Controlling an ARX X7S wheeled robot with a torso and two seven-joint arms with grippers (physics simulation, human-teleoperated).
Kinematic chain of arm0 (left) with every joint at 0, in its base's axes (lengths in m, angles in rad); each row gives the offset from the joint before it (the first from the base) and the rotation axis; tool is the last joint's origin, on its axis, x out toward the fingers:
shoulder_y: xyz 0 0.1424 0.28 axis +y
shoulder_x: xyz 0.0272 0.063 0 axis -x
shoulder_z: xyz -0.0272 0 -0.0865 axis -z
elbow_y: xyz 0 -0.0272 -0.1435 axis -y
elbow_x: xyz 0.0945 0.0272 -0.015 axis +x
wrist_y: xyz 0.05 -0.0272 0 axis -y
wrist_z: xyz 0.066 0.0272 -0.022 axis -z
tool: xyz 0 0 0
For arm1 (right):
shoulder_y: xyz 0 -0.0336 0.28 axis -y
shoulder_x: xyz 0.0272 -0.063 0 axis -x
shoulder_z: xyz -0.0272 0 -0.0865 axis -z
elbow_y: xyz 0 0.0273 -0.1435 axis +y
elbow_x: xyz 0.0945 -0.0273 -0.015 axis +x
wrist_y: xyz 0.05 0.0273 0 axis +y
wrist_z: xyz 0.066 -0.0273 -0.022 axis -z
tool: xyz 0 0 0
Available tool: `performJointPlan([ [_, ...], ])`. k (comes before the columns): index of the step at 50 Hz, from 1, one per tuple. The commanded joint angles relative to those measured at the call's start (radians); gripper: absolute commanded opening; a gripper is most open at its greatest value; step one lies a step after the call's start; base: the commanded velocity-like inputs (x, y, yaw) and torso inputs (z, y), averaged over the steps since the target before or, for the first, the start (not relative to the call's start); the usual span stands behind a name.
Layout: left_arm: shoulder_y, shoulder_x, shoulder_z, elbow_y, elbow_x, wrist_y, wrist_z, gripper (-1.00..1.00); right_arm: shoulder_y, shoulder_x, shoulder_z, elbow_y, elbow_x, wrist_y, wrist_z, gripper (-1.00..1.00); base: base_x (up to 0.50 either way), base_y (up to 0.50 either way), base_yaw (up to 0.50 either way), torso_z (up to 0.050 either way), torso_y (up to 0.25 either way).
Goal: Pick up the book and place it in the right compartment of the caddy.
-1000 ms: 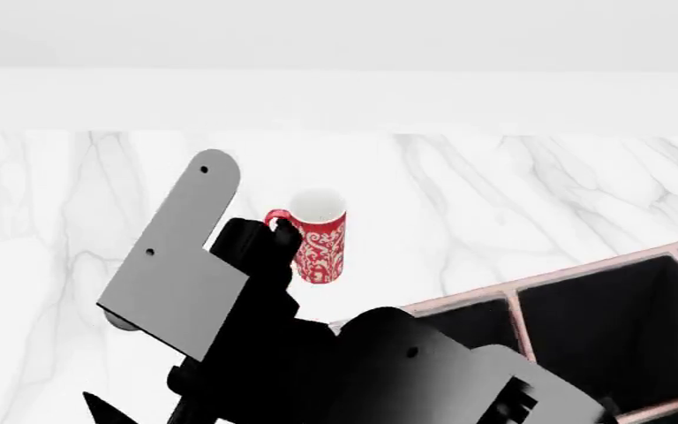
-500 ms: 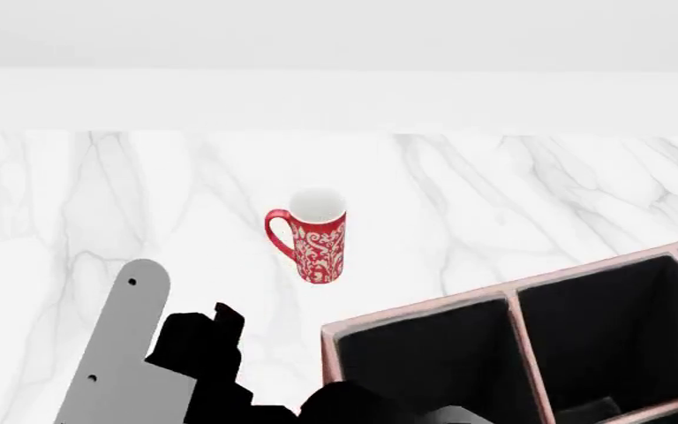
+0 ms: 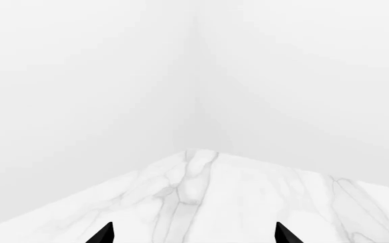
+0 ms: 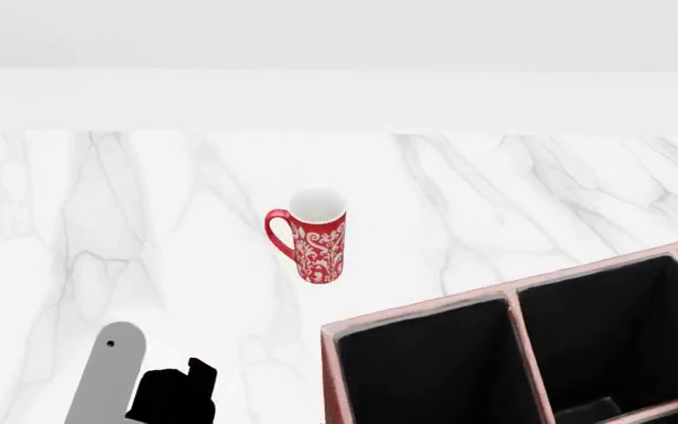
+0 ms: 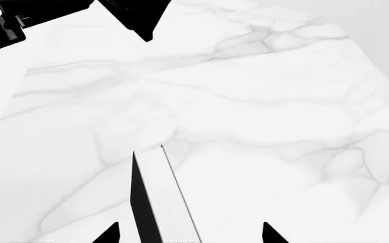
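Left wrist view: the left pincer (image 3: 194, 234) shows only its two black fingertips (image 3: 105, 234), set wide apart with nothing between them. Ahead of it, a corner of the white marble table (image 3: 201, 197) runs out to plain pale walls.

Head view: the red patterned mug (image 4: 317, 235) stands upright on the marble. The caddy (image 4: 416, 311) sits apart from it, its black compartments split by pale pink dividers. A grey and black arm link (image 4: 109, 380) shows near the caddy's closest corner.

Right wrist view: the right pincer (image 5: 189, 234) is spread wide and grips nothing. The book (image 5: 155, 202), black cover and white page edges, lies between its tips, nearer one of them. Whether it touches that tip cannot be told. Black arm parts (image 5: 130, 12) lie well beyond it.
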State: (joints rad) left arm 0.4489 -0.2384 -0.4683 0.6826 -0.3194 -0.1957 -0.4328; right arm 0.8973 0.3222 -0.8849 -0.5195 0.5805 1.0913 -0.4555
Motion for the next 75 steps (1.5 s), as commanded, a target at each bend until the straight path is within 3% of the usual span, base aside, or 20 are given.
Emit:
performJointPlan([
  [1,-0.005,0.003,-0.003,-0.01,0.016,0.003,0.008,1.0,-0.026,-0.01,-0.043,0.07,-0.051,-0.077,-0.022,1.0,0.0,0.0,0.0,0.0,0.0],
  [23,-0.009,-0.004,0.008,-0.019,0.015,0.005,0.004,1.0,-0.04,-0.033,-0.096,0.086,-0.063,-0.101,-0.019,1.0,0.0,0.0,0.0,0.0,0.0],
  [75,0.007,-0.014,0.015,-0.02,0.012,0.022,-0.006,1.0,-0.081,-0.086,-0.182,0.424,-0.146,-0.319,-0.089,1.0,0.0,0.0,0.0,0.0,0.0],
])
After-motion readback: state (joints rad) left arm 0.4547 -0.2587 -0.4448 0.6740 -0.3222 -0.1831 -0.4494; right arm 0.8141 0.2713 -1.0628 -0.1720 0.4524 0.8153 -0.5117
